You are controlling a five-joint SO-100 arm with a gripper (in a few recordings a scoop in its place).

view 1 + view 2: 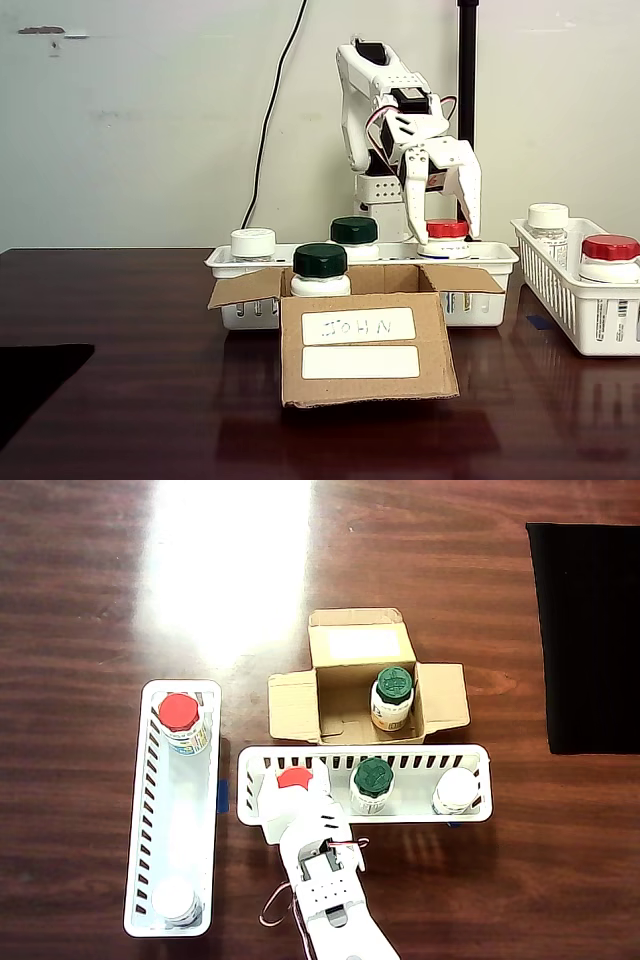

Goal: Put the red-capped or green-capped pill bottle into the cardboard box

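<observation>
The claw [443, 225] stood over the red-capped pill bottle [446, 238] at one end of the white slotted basket [480, 298], fingers apart on either side of the red cap, not visibly gripping it. A green-capped pill bottle [372, 784] and a white-capped bottle [455, 790] shared that basket. The cardboard box [340, 690], just beside the basket on the desk [90, 600], held another green-capped bottle [392, 697] upright.
</observation>
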